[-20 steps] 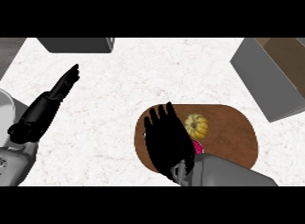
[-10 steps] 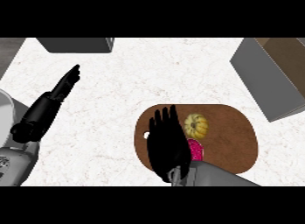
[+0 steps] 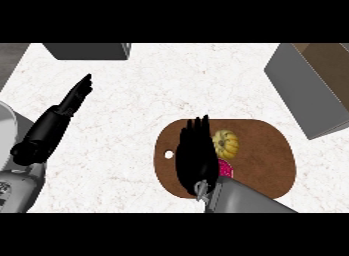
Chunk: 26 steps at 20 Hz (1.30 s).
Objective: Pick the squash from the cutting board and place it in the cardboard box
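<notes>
Lower centre of the frame: brown oval wooden cutting board (image 3: 269, 155) on the pale speckled stone counter (image 3: 155, 95), with the small yellow ribbed squash (image 3: 226, 142) lying on its upper middle, not yet lifted. Just left of the squash, right hand (image 3: 195, 155), fingers straight and close together, pointing up the frame, holding nothing; whether it touches the squash, impossible to tell. Best done by closing in from the left, curling fingers and thumb round the squash before lifting, then carrying up and right to the open grey-sided cardboard box (image 3: 321, 87) at the upper right edge. Worth avoiding the small pink object (image 3: 225, 169) just below the squash, half hidden by the grey forearm and hard to identify. Far left: left hand (image 3: 75, 96), flat and resting. Box cut off by the frame; thumb of the right hand hard to make out.
</notes>
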{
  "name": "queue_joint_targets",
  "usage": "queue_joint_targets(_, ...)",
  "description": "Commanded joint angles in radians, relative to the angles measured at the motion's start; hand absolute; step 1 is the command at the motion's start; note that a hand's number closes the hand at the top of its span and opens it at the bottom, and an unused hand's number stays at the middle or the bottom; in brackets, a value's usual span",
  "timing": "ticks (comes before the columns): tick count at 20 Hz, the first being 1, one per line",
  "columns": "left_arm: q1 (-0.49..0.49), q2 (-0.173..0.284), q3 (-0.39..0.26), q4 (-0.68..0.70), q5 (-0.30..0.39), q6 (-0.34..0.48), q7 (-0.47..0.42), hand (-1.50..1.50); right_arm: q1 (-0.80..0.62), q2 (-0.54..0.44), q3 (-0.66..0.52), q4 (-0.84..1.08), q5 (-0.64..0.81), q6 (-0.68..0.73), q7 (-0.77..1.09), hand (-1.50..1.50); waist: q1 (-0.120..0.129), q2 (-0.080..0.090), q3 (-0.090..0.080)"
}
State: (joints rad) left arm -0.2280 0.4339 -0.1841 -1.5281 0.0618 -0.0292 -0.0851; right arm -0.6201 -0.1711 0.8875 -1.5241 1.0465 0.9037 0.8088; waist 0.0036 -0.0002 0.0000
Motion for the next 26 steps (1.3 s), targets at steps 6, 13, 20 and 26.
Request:
queue_joint_targets(6, -0.033, -0.054, 0.053, -0.003, -0.049, -0.031, 0.043, 0.0, 0.043, -0.019, -0.065, 0.006, 0.1, -0.015, -0.099, -1.5, -0.003, 0.0, 0.0)
queue_joint_targets(13, 0.043, -0.081, 0.075, -0.049, -0.087, -0.062, 0.023, 0.0, 0.089, 0.0, -0.086, 0.105, 0.186, -0.092, -0.182, -1.5, 0.0, 0.0, 0.0)
queue_joint_targets(20, -0.025, -0.072, 0.146, 0.103, -0.077, -0.138, -0.076, 0.0, 0.076, -0.046, -0.111, 0.178, 0.276, -0.166, -0.244, -1.5, -0.003, 0.001, 0.0)
queue_joint_targets(26, 0.032, -0.143, 0.099, -0.029, -0.149, -0.088, 0.028, 0.0, 0.126, -0.036, -0.162, 0.233, 0.309, -0.212, -0.313, -1.5, 0.0, 0.0, 0.0)
